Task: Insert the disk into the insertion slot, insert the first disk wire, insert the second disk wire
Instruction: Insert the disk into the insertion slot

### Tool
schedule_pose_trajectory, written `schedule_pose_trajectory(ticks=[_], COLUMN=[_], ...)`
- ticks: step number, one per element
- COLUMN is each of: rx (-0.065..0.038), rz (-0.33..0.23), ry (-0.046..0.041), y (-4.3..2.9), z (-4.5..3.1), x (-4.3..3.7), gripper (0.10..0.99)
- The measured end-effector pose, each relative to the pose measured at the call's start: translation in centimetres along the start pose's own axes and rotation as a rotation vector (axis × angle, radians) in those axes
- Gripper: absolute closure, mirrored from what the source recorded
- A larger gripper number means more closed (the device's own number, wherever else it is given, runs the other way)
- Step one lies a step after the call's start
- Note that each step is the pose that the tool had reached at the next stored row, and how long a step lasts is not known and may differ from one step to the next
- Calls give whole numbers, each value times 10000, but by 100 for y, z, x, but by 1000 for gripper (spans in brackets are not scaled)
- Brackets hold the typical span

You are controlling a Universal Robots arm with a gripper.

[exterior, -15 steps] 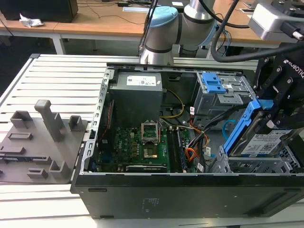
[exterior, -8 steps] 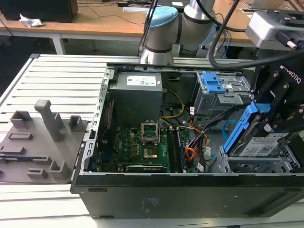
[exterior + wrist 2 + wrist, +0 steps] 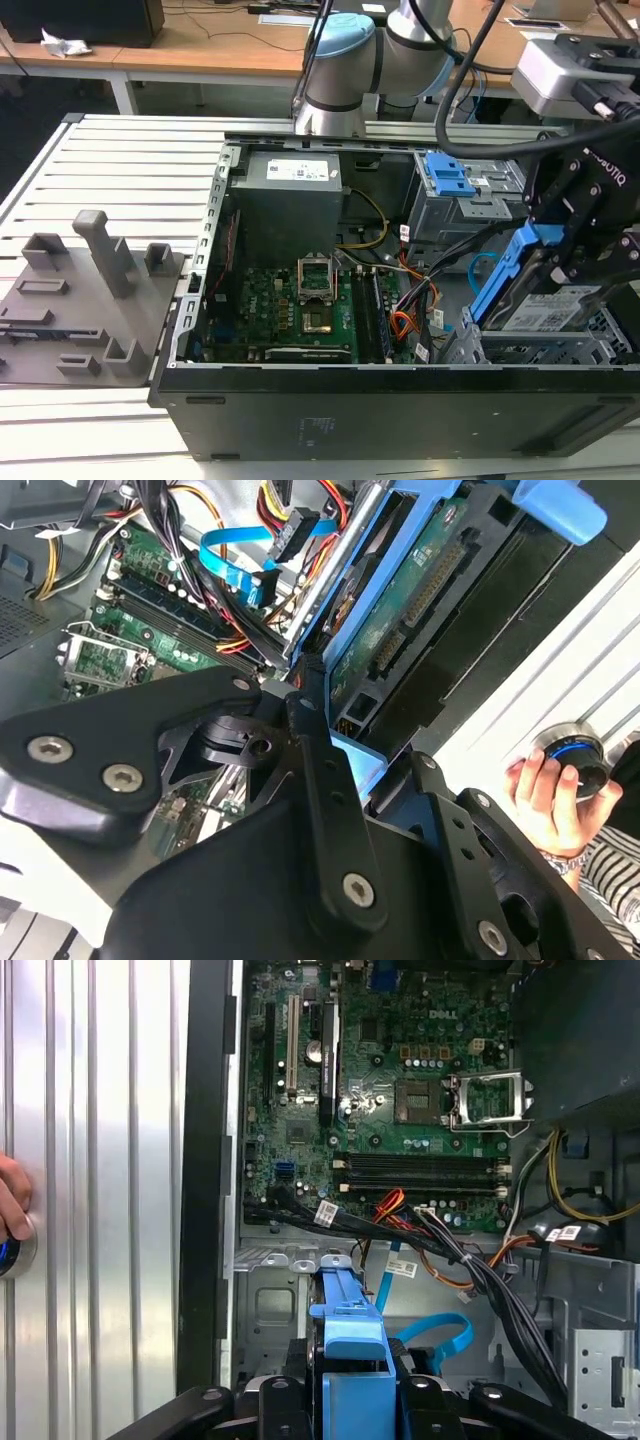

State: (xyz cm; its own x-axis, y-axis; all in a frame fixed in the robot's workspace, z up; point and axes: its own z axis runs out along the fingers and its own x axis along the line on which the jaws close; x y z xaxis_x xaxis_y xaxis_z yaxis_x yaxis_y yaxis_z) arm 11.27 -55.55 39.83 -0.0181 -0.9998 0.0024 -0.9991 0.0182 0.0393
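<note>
the disk (image 3: 553,308) hangs tilted just above the insertion slot (image 3: 545,352).

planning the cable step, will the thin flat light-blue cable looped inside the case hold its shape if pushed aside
Probably floppy: the thin flat light-blue cable curls in a loose loop, so it should bend rather than spring back. Likely light, being just a narrow ribbon. It may snag, since the bundle of red and orange wires crowds beside it.

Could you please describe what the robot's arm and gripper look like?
The arm is made of silver-grey tubes with rounded light-blue joint caps, and black cables run beside it. A light-grey box sits at the wrist. The gripper is matte black with white lettering, built of angular linked bars fastened by silver screws.
</note>
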Motion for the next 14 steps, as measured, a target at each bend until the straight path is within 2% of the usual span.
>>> schedule_pose_trajectory(ticks=[5,9,10,14], rx=[0,1,0,0], rz=[0,0,0,0], ry=[1,2,-1,2], y=[-2,-2,-2,-3], z=[56,60,63,65], x=[0,0,0,0], gripper=[718,706,643,663])
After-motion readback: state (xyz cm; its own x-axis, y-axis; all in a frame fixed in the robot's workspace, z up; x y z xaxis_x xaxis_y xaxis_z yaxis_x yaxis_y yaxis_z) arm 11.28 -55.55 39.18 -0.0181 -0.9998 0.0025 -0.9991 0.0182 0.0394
